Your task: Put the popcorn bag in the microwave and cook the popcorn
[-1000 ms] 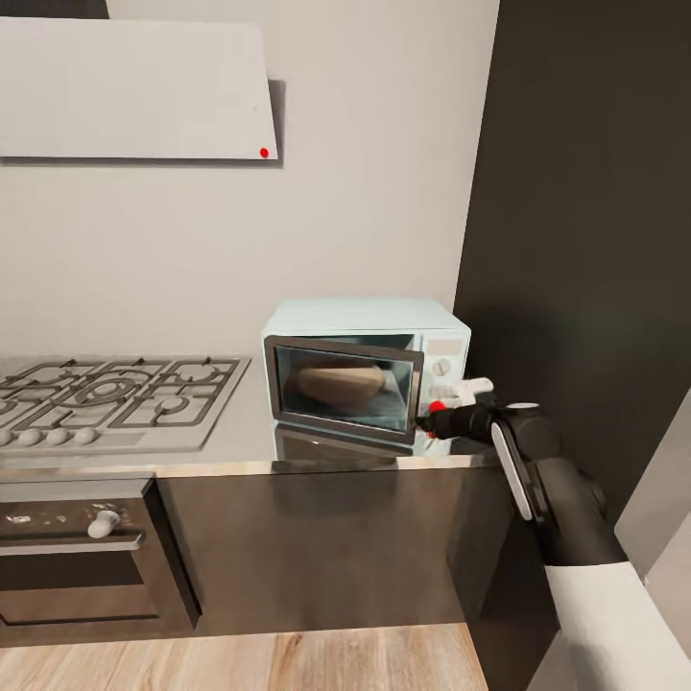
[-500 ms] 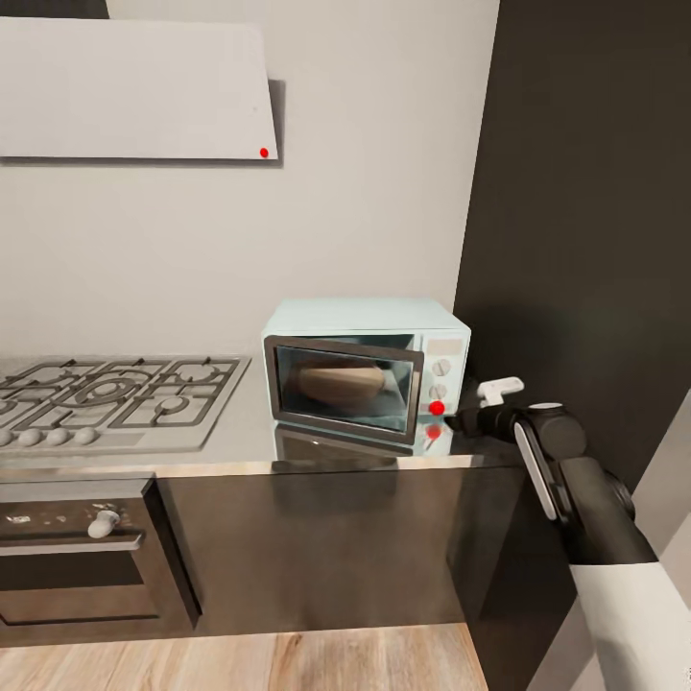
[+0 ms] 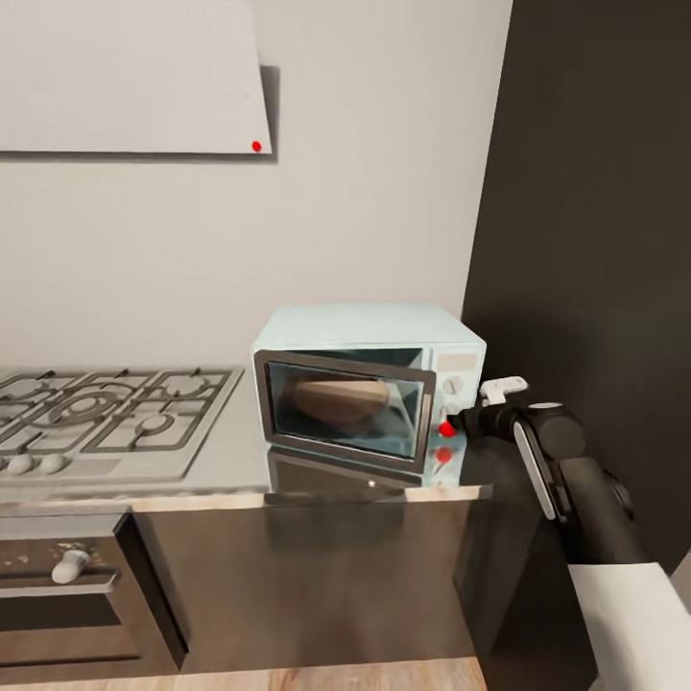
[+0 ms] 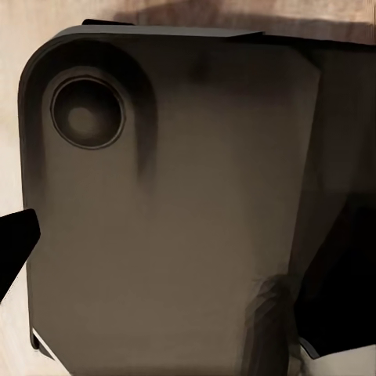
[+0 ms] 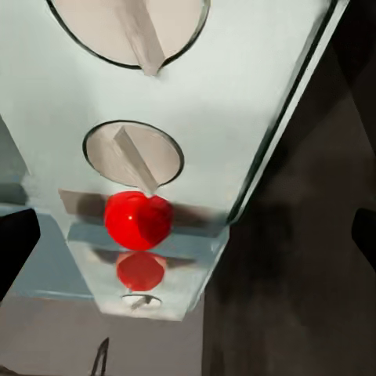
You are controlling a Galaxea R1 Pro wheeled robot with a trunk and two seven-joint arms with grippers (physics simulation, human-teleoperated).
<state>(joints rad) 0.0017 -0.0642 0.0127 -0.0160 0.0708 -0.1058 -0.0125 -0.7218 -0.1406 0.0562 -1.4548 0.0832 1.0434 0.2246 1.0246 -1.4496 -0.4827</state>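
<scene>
Head view: the right gripper point(image 3: 472, 419) sits at the end of the dark right arm, level with the lower part of the microwave point(image 3: 369, 329) control panel. Its tip is just beside the glowing red indicator light point(image 3: 446, 430), which lies on the gripper's left. The jaw spread cannot be told here; nothing shows between the fingers. Beyond the gripper's left, behind the dark-framed glass door, which stands slightly ajar, the popcorn bag point(image 3: 341, 397) lies inside the microwave. The microwave stands on the grey countertop point(image 3: 240, 451), left of the gripper. Far to its left is the steel gas hob point(image 3: 106, 413), and the dark oven point(image 3: 67, 585) sits lower still.

Left wrist view: a dark, rounded panel point(image 4: 172, 219) with a round recess lies close ahead of the left gripper; its fingers are not clear enough to judge.

Right wrist view: two white knobs point(image 5: 133, 153) and the red light point(image 5: 138, 219), mirrored in the countertop, lie straight ahead of the gripper. Dark finger tips point(image 5: 16, 251) show at opposite edges, spread wide, holding nothing.
</scene>
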